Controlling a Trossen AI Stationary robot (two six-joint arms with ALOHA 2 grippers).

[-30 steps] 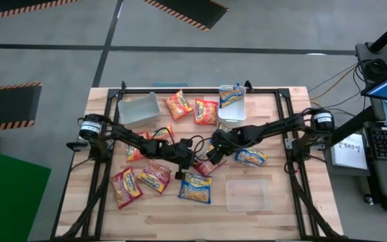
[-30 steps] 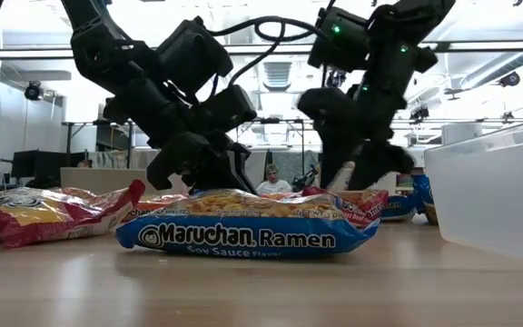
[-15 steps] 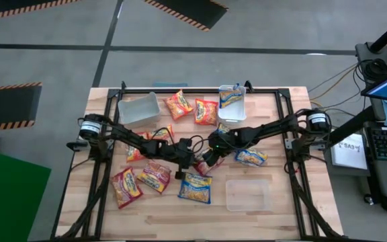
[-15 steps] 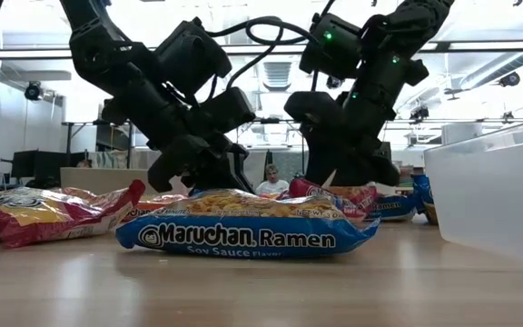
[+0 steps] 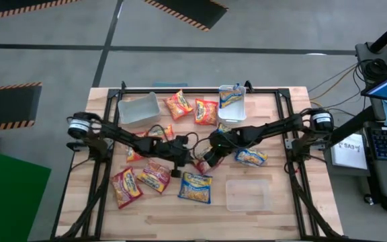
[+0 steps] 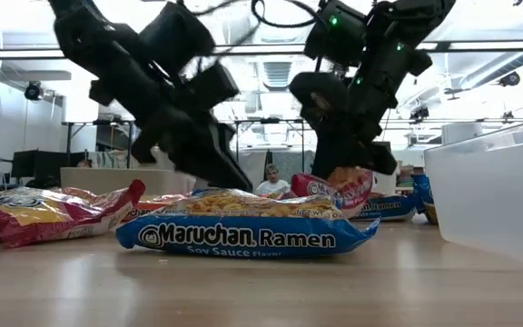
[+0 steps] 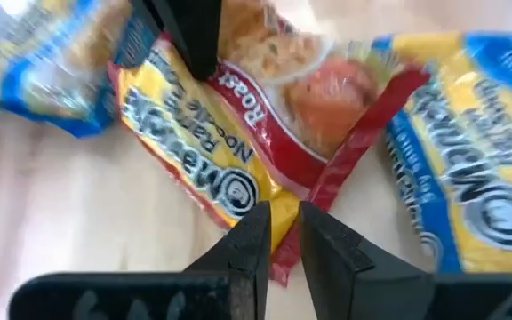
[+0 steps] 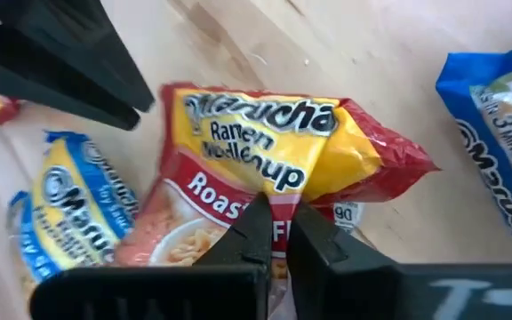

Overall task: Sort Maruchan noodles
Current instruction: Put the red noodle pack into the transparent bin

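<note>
Maruchan noodle packets lie scattered on the wooden table (image 5: 281,208). My right gripper (image 8: 278,227) is shut on a red-and-yellow packet (image 6: 334,191) at mid-table, seen in the overhead view as the red packet (image 5: 203,166). My left gripper (image 7: 280,233) hovers just left of it, its fingers together but for a narrow slit, at the packet's near corner (image 7: 278,262). A blue soy-sauce packet (image 6: 243,234) lies flat in front of both grippers. My right gripper pinches the red packet's printed face (image 8: 238,191) near its middle, between its two fingers, slanting down from the table's right side. The packet is tilted with its upper end raised; the blue packet hides its lower edge. My left gripper stands at the packet's corner; whether it touches, I cannot tell.
A clear container (image 5: 248,195) stands near right and another container (image 5: 138,107) far left. A third container (image 5: 232,101) at the far edge holds a blue packet. Orange packets (image 5: 179,104) lie at the far edge, red packets (image 5: 126,187) near left, and a blue packet (image 5: 250,157) at right.
My right gripper has shut on the red packet and tipped its end up off the table. My left gripper has risen a little above the packets.
</note>
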